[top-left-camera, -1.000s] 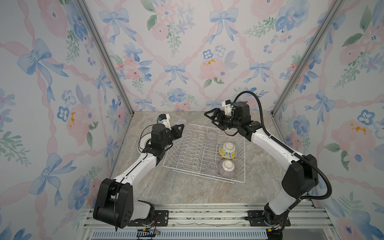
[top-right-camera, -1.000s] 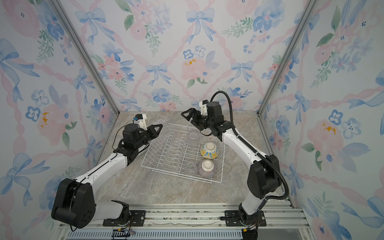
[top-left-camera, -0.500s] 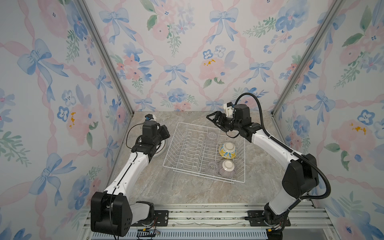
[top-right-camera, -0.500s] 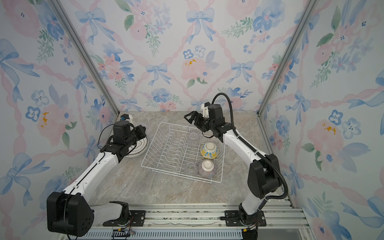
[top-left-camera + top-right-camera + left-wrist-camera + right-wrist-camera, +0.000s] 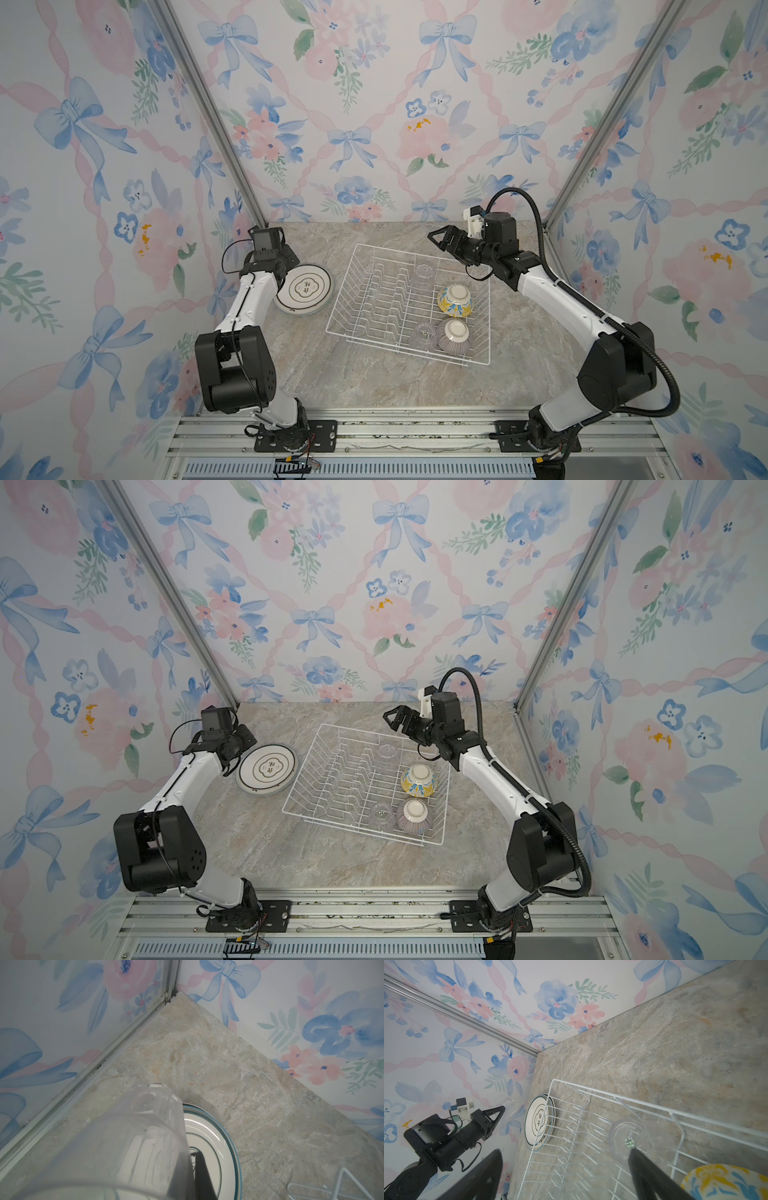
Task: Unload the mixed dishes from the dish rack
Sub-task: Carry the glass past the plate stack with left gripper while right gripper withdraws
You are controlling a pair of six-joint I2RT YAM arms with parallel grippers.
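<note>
My left claw (image 5: 499, 1112) is clenched on a clear glass (image 5: 133, 1142), held over the table beside the plates (image 5: 305, 289) stacked left of the rack (image 5: 357, 316). My right claw (image 5: 442, 241) hangs spread, empty, above the rack's far edge (two bowls, two glasses inside).

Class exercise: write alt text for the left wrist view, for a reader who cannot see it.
The left gripper is shut on a clear glass above the marble tabletop, near a floral-papered corner. Behind the glass lie stacked white plates with dark rim bands.
</note>
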